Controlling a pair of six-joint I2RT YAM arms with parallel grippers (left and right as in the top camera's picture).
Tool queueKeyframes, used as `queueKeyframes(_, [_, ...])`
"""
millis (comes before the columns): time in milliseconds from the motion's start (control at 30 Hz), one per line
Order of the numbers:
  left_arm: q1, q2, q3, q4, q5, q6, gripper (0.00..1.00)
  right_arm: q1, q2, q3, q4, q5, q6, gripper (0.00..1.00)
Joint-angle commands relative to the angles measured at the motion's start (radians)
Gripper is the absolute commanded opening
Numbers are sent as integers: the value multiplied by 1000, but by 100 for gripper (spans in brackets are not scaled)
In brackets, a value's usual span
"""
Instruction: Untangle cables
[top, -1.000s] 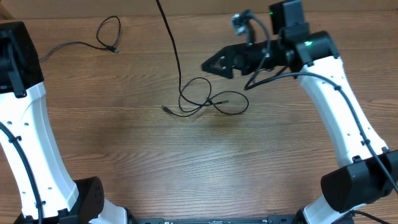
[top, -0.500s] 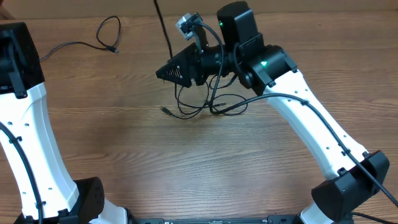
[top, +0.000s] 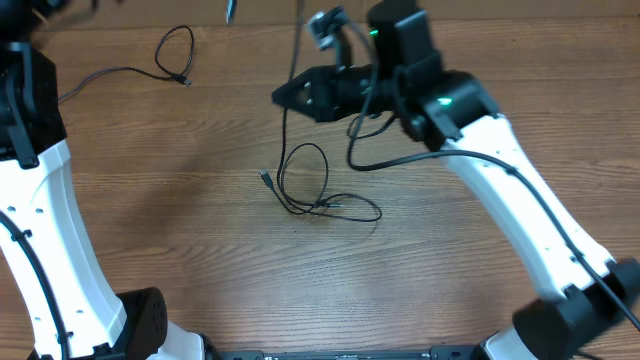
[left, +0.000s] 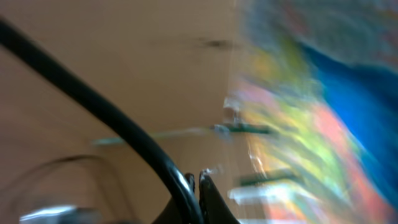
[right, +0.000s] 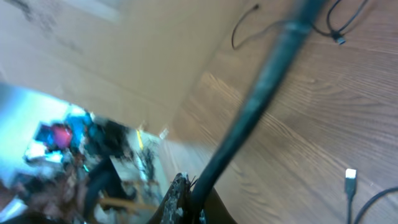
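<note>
Since the earlier frame the right gripper (top: 284, 98) is sitting further toward the table's left, having swung in from the right of the long cable (top: 294, 40) with its jaws spread. It is now pinching that cable with the jaws fully closed on it, near the far edge of the table (top: 150, 260). The loops (top: 326, 180) in the middle of the table are lying differently too: they are sagging closer to the near edge and are drawn thinner than before, with a plug end (top: 265, 177) pointing toward the left edge. In the right wrist view the cable is running from between the closed fingertips up and away over the wood.

The left gripper (left: 198, 185) is sitting outside the overhead view. Its own camera is showing its jaws fully closed on a black cord (left: 106, 115), though I cannot tell which of the cables that is. A separate cable (top: 172, 55) is lying by the far left corner, well apart from the loops.

Judging by this, the step in hand is drawing the long cable out of the knot. The next move is calling for a steady pull up and away from the loops while they are resting on the table. If they are rising along with the strand, a crossing is catching, and a regrip nearer the knot is looking wiser.
</note>
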Motion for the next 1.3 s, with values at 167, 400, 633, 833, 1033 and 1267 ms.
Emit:
queueKeyframes(167, [8, 17, 3, -383, -309, 637, 4, -140, -211, 17, 95, -143, 364, 4])
queueKeyframes(400, [8, 25, 3, -570, -314, 843, 4, -243, -251, 17, 426, -193, 507, 4])
queueKeyframes(633, [8, 25, 3, -665, -313, 931, 13, -282, -246, 17, 419, -169, 473, 4])
queueKeyframes(833, [6, 27, 3, -727, -314, 979, 38, -282, -227, 16, 234, -51, 331, 4])
queueKeyframes(1033, [-2, 30, 3, -747, -279, 985, 100, -266, -217, 15, 187, -36, 312, 4])
queueKeyframes(1267, [-16, 30, 3, -657, 63, 873, 100, -186, -212, 15, 147, -46, 258, 4])
